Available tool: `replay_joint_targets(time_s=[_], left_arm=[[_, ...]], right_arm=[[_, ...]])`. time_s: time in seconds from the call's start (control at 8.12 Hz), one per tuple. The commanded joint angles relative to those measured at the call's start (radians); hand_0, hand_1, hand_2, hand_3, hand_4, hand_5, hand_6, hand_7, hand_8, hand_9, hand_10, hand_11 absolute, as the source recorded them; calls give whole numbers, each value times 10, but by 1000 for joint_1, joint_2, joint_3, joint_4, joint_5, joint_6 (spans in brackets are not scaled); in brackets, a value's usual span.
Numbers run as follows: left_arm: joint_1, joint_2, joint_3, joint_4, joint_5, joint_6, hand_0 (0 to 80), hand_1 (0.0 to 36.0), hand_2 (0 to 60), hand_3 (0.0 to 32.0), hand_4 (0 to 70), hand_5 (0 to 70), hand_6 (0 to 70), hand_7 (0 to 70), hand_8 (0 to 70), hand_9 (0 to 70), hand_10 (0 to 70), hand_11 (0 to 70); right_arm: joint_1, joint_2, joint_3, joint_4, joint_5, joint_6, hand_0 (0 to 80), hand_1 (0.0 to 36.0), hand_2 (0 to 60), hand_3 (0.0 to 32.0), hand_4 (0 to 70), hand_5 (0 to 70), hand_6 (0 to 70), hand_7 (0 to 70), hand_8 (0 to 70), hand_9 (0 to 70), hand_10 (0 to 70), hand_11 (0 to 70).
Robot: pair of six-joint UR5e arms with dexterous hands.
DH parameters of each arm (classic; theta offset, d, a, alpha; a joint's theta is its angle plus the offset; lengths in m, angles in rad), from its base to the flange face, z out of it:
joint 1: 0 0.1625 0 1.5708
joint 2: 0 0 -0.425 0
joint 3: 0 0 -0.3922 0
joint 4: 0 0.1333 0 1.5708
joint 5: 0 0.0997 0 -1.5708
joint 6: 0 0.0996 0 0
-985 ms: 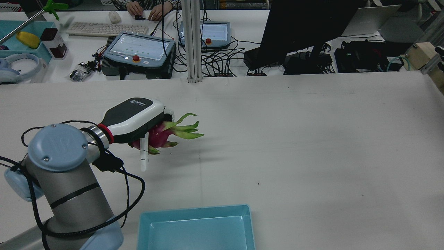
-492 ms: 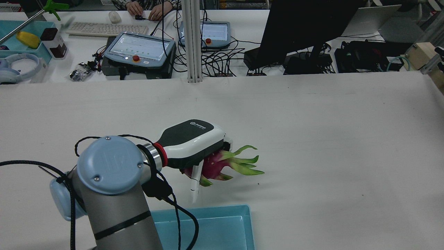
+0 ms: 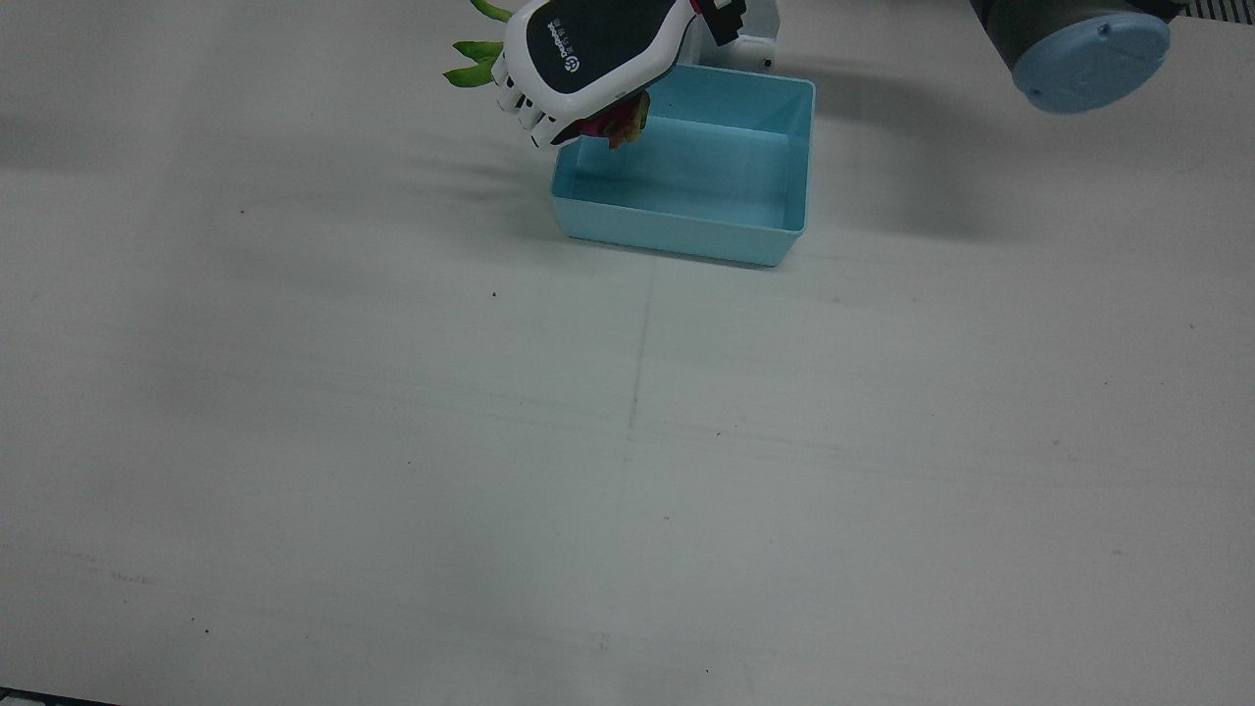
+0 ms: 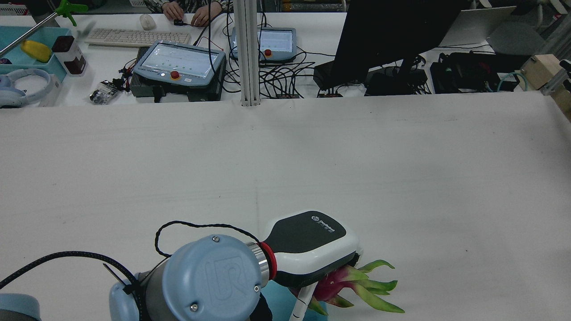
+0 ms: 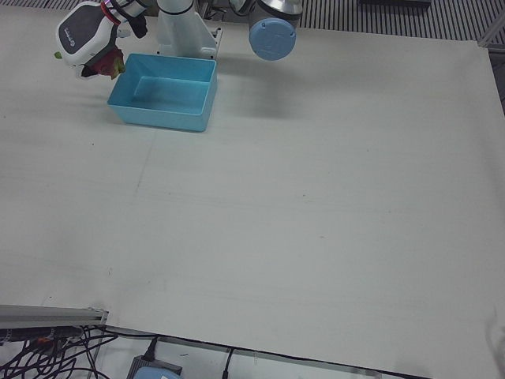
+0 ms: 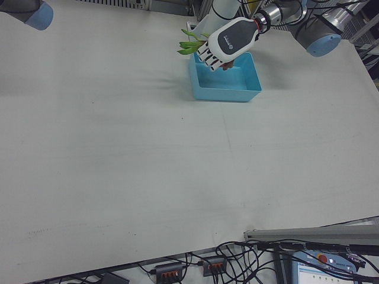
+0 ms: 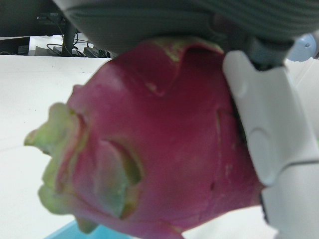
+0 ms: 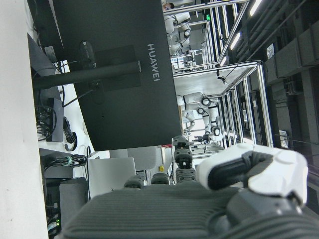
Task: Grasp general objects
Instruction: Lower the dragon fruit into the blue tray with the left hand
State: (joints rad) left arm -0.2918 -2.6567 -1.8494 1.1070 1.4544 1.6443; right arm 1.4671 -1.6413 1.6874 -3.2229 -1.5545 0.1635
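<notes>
HUAWEI on monitor (image 8: 114, 74) back; hand logos too small to read

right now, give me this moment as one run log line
left hand: shut on dragon fruit | fruit: held above corner of blue bin, not released | bin: empty | right hand: away from the table

Smooth glossy plastic bin (image 3: 794, 157); matt white table (image 3: 627, 441); waxy dragon fruit (image 7: 164, 149) skin.

Left hand (image 4: 312, 249) carried dragon fruit (image 4: 343, 285) back to bin (image 3: 686, 167) edge.
</notes>
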Motion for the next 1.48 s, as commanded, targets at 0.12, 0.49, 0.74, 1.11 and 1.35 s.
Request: replay_joint_targets(time_s=[0.12,0.49,0.74,1.11,1.35], left_arm=[[-13,8,6,-30,3,3,800,360,600,0,672,700,700,700,700,700,700,700],[-46,30,9,-105,61,5,800,360,600,0,657,700,700,700,700,700,700,700],[-111,79,3,-162,122,5,800,360,600,0,631,700,700,700,700,700,700,700],[-135,309,-42,-307,172,3,800,360,600,0,620,700,700,700,700,700,700,700],[-154,327,-138,-228,229,2,800,360,600,0,619,700,700,700,700,700,700,700]], right_arm=[[-1,0,0,0,-1,-1,0,0,0,0,0,0,0,0,0,0,0,0],[-1,0,0,0,1,1,0,0,0,0,0,0,0,0,0,0,0,0],[-1,0,0,0,-1,-1,0,0,0,0,0,0,0,0,0,0,0,0],[1,0,0,0,1,1,0,0,0,0,0,0,0,0,0,0,0,0],[1,0,0,0,1,-1,0,0,0,0,0,0,0,0,0,0,0,0]])
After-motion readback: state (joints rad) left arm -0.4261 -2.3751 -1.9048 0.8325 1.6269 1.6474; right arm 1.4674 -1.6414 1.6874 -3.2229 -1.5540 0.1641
